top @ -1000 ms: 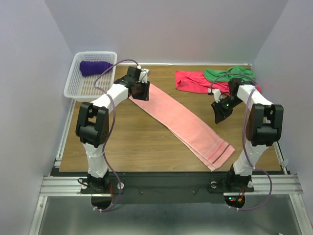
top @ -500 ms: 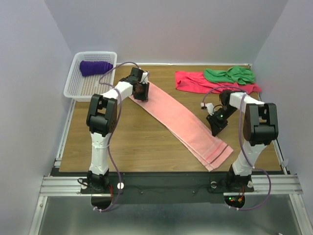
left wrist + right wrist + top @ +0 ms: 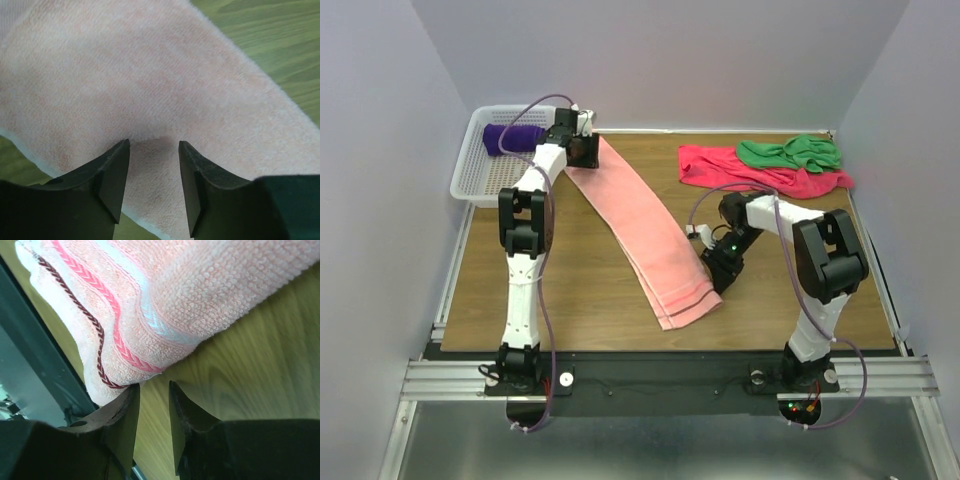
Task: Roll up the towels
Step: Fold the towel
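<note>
On table (image 3: 590, 290): salmon towel (image 3: 638, 226) flat, folded lengthwise; left gripper (image 3: 152, 150) slightly parted over it, right gripper (image 3: 154, 392) parted, empty.

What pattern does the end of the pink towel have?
The pink towel has a dark red braided line, a pink chevron stripe and a pale band; the right wrist view shows it best.

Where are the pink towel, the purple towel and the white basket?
salmon-pink towel (image 3: 638, 215), top view, middle of the flat strip.
purple towel (image 3: 510, 138), top view, middle of the roll.
white mesh basket (image 3: 470, 170), top view, left rim.
</note>
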`<state>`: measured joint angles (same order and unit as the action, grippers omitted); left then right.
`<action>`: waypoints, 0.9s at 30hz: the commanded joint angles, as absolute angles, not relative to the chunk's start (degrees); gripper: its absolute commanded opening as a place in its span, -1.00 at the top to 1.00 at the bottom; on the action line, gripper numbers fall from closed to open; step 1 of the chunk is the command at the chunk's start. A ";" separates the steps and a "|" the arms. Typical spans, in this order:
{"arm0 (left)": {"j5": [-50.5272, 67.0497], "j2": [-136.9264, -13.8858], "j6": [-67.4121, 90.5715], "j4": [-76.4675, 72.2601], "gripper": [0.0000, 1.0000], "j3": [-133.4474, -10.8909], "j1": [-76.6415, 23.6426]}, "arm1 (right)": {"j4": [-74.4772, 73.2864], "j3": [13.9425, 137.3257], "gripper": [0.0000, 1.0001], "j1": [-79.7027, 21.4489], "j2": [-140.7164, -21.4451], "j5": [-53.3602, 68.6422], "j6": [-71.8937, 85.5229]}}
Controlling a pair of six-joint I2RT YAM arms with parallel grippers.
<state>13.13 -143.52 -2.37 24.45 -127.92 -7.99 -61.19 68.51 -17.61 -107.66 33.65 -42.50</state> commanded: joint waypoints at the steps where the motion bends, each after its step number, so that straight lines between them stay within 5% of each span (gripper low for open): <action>1: 18.19 -138.97 -6.06 24.00 -0.14 -132.63 -10.19 | -61.70 71.18 0.31 -17.58 -106.00 37.19 -40.17; 9: 10.90 -124.13 -2.81 25.14 -0.13 -117.45 -10.99 | -56.87 80.32 0.34 -15.82 -100.30 27.70 -36.48; 18: 15.11 -115.05 -2.46 23.38 -0.06 -98.90 -13.00 | -54.85 83.33 0.33 -20.82 -101.86 30.67 -33.93; 21: 20.89 -114.18 -4.56 24.79 0.00 -97.39 -13.01 | -53.00 81.13 0.37 -22.41 -102.57 31.37 -32.17; 27: 36.56 -88.83 -25.97 16.60 -0.04 -74.30 -14.76 | -50.98 78.13 0.29 -22.33 -98.54 35.50 -27.25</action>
